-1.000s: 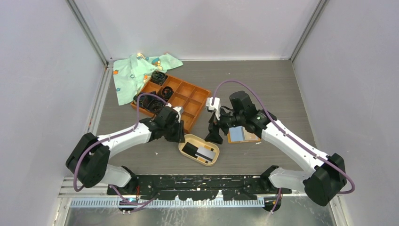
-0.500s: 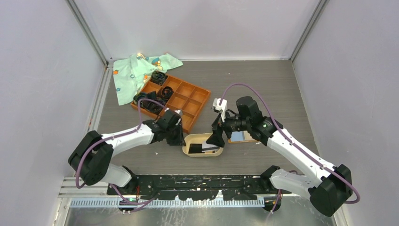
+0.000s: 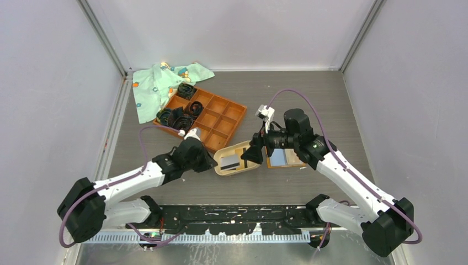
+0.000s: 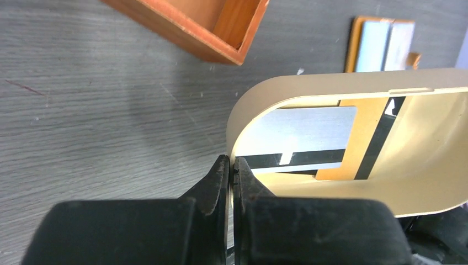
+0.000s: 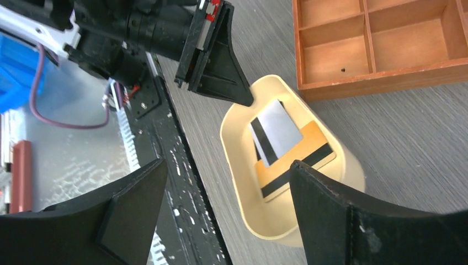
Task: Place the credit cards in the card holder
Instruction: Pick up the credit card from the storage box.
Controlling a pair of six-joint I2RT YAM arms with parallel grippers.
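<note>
Cards [image 5: 287, 154], three of them, lie in your card holder [image 5: 276, 218] at the middle of the counter [image 3: 309, 99]. Left fingers [image 4: 230, 165] pinch its rim; right fingers [image 3: 253, 155] hang spread above. One card barely shows.

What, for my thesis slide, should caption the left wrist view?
Left gripper shut on the card holder rim, with three credit cards lying inside.

Left wrist view: card holder [image 4: 331, 83] cut off at right edge, and its rim hides the lower part of wallet [image 4: 375, 44]. Grid tray [image 4: 193, 38] cropped at top; cropped in right wrist view too. Orange card [image 4: 359, 138] partly under silver card [image 4: 298, 130]. Top view: card count too small to tell.
</note>
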